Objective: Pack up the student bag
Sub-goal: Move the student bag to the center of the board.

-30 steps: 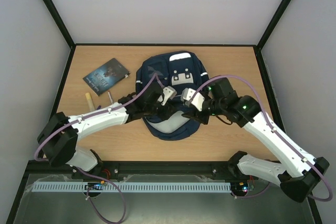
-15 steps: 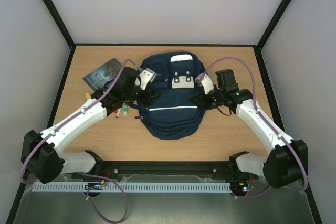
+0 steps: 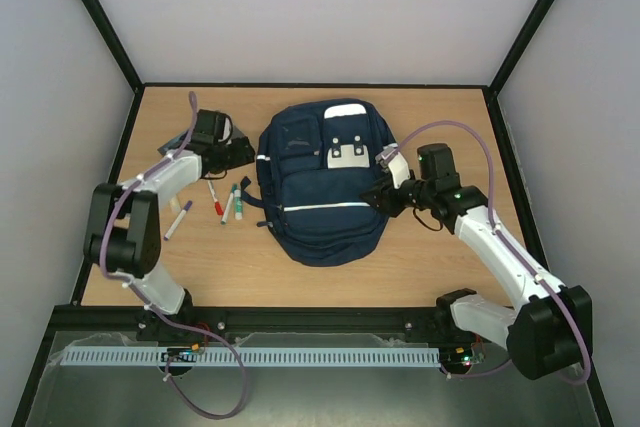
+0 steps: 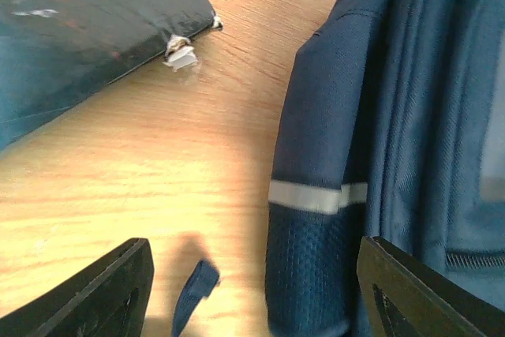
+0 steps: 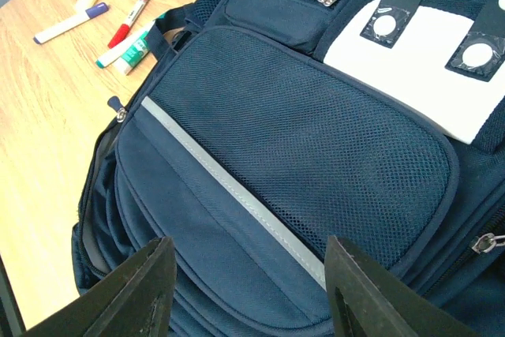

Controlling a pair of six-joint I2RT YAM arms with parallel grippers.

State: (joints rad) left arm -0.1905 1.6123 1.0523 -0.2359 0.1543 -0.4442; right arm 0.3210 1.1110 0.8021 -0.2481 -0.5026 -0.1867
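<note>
Apparently the packing is only at its opening stage: nothing visible has gone into the bag, and the loose things lie out on the tabletop. At the left of the overhead frame a purple-capped pen, a red marker and a green marker lie scattered. A dark book sits above them, mostly hidden in that view. The left claw hangs open and empty over bare wood, between the book's frayed corner and the bag's side. The student bag lies flat in the middle of the frame, front up, its pockets looking zipped shut. At its right edge the right claw hovers above the mesh pocket, jaws parted, holding nothing. The next move likely calls for opening a zip while one claw steadies the fabric. Otherwise the left claw would turn to the book's edge for a thin, flat pinch.
</note>
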